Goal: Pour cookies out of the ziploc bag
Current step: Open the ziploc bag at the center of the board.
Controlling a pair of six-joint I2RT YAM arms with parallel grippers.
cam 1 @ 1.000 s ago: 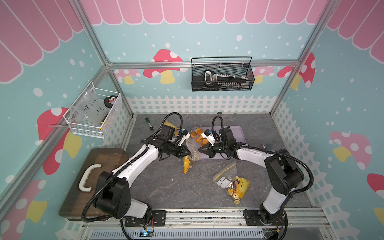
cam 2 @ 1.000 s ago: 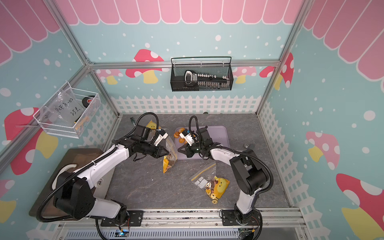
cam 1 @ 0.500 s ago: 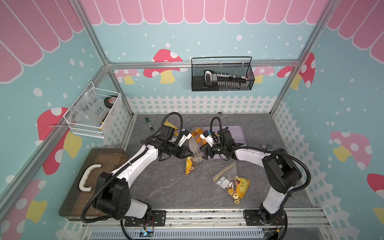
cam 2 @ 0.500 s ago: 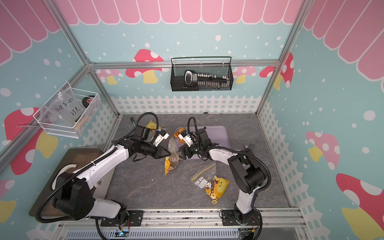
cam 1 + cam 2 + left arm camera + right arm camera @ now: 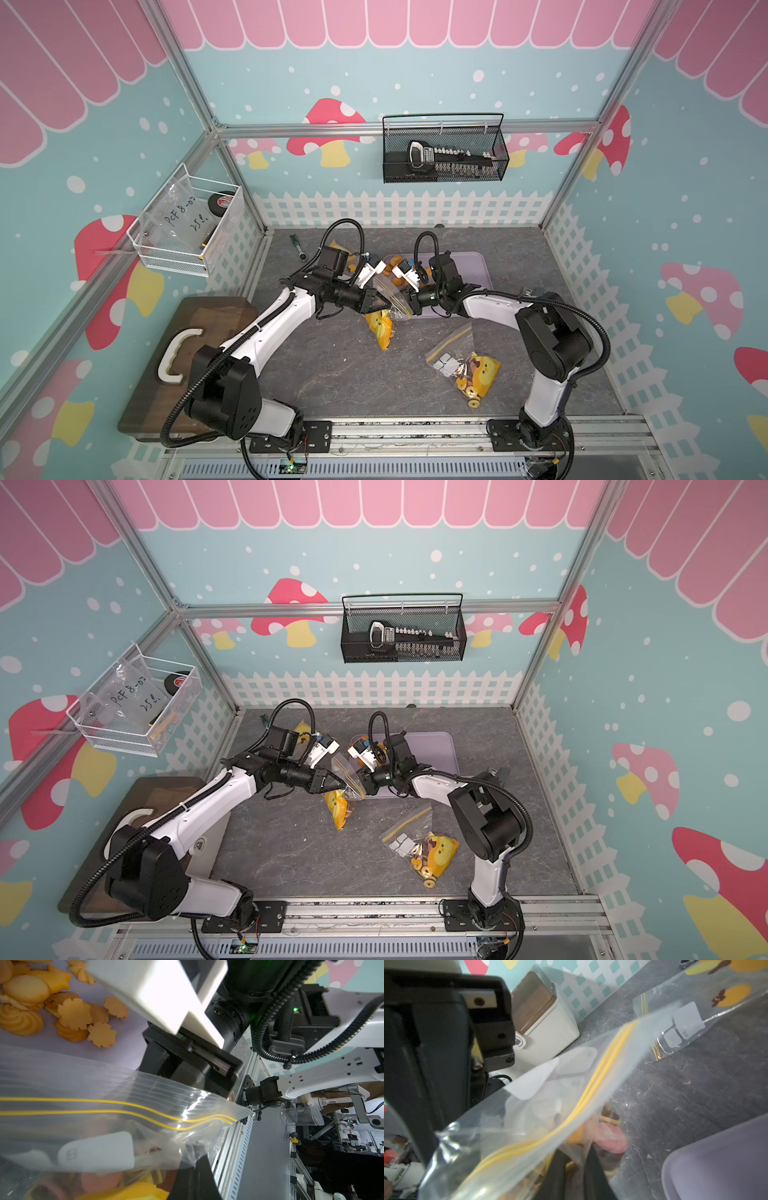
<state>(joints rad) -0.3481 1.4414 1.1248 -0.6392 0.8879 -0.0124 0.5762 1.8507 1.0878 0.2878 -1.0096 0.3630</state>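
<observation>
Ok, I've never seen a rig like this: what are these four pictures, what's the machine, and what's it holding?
It is a robot: two white-and-black arms fixed at the front of a grey table, each ending in a two-fingered gripper. Two pictures come from two overhead cameras, nearly identical; two come from cameras on the wrists, hence close and tilted. The left gripper is shut and the right gripper is closing on the top edge of a clear ziploc bag with cookies inside. Behind it a lavender tray holds loose cookies. A second bag lies on the table.
</observation>
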